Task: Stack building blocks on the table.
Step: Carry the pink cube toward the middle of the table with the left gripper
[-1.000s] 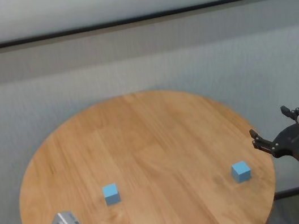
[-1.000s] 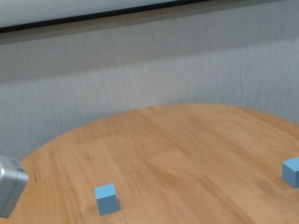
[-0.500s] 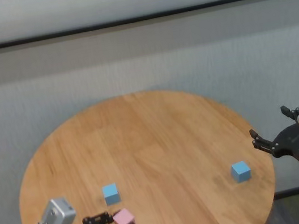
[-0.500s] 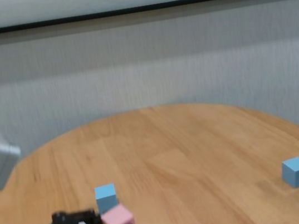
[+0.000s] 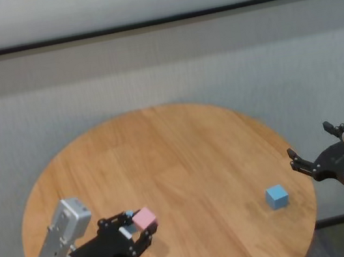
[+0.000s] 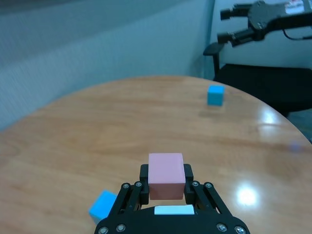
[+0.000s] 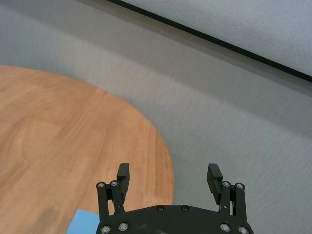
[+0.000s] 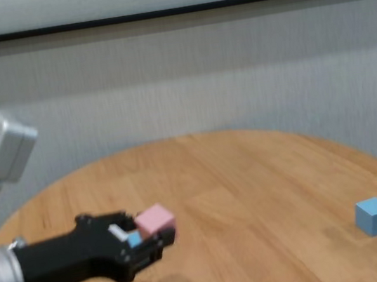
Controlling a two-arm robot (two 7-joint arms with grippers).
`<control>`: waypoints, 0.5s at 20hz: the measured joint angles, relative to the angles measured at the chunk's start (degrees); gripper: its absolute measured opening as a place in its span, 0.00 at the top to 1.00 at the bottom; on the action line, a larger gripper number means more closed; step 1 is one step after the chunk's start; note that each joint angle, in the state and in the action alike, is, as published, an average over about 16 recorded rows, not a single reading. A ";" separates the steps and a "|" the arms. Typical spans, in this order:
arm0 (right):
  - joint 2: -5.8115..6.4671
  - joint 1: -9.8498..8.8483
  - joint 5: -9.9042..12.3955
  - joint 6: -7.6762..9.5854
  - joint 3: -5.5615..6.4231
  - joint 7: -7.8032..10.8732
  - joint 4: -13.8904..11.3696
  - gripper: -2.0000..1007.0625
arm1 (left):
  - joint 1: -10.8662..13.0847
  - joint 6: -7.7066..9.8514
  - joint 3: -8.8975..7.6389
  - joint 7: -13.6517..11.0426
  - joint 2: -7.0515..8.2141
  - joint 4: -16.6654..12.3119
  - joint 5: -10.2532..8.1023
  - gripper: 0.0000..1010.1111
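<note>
Your left gripper (image 5: pixel 138 230) has its fingers clamped on the pink block (image 5: pixel 145 217), and it's up off the worktop (image 5: pixel 184 159), over the 7 o'clock part of the round top in the head view. The left wrist view gives the cleanest look at the grip: the pink block sits square between the two fingers (image 6: pixel 144 181), top face flat and level, plain matte pink with no marks.

One blue block (image 6: pixel 103 205) is on the wood just below and beside the gripper in that wrist view. From the head and chest cameras you only get a sliver of it peeking out behind the pink block and the fingers, so you can't tell from those two how close it really is.

The other blue block (image 5: pixel 276 196) sits alone near the worktop edge at about 4 o'clock, well apart from the rest. The chest view shows it as a plain light blue cube, one corner turned toward you.

Your right gripper (image 5: pixel 318 151) hangs off the worktop just past the 4 o'clock rim, fingers spread wide with nothing between them; the right wrist view shows that gap clearly, plus a corner of the blue block at the frame edge.
</note>
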 joint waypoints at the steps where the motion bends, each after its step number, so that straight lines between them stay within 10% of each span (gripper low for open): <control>1: 0.00 0.00 0.00 0.00 0.00 0.00 0.00 0.01 | -0.40 0.07 0.06 0.21 -0.32 0.11 0.25 0.61; 10: 0.00 0.00 0.00 0.00 0.00 0.00 0.00 0.01 | -4.18 0.58 1.40 1.92 -3.63 2.75 3.26 0.61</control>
